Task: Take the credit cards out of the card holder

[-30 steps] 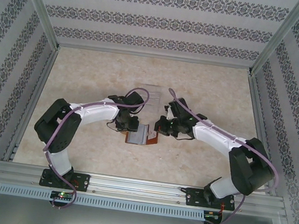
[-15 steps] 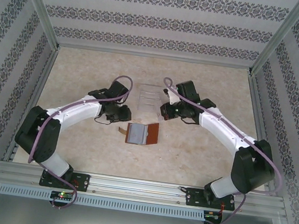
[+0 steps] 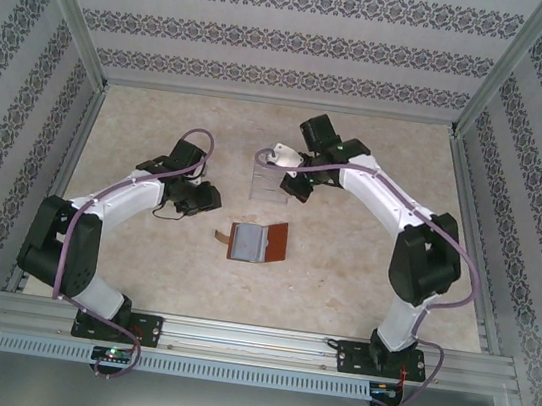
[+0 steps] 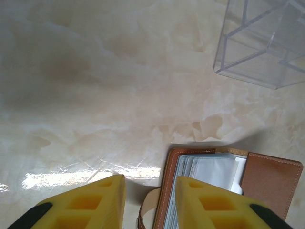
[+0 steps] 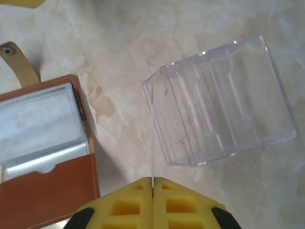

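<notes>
Wallet (image 3: 258, 243) lies open on the table (image 3: 362, 276) between the two arms, pale inside facing up. The left gripper (image 4: 150, 183) hangs just beside its strap end, fingers apart and empty. The right gripper (image 5: 152, 183) is pinched on one thin card (image 5: 153, 143), seen edge-on, above the clear tray (image 5: 224, 105).
</notes>
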Robot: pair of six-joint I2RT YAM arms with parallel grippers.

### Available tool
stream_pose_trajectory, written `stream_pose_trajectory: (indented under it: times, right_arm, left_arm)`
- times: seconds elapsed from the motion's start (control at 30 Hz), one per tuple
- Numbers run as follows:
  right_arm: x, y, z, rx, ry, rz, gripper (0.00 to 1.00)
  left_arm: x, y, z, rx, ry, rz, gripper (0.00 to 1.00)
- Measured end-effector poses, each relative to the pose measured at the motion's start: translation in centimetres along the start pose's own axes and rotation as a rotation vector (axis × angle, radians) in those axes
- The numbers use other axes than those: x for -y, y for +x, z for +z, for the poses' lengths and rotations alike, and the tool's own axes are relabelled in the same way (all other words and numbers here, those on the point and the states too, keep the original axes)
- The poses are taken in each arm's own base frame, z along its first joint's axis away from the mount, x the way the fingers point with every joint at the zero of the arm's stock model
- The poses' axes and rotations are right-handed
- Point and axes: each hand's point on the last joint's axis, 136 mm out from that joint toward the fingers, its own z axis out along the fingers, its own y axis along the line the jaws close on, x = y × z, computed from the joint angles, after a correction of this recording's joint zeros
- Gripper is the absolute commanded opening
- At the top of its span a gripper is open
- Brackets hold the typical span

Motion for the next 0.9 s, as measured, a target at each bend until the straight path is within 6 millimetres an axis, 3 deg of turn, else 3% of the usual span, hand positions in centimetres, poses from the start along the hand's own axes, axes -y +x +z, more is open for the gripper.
stream_pose_trajectory:
  times: [0.47,0.9]
  right_arm:
    - [3.1,-1.3,3.2,-0.143,-0.114,-0.181,0.0]
    - [3.7,-0.7,6.1,-0.224,-0.145,-0.19,0.0]
  left_arm:
    - [-1.8,-1.0,0.0,0.012,-0.018,-0.042,0.33]
    - [-2.7,-1.1,0.4,0.001,-0.033,-0.062,0.33]
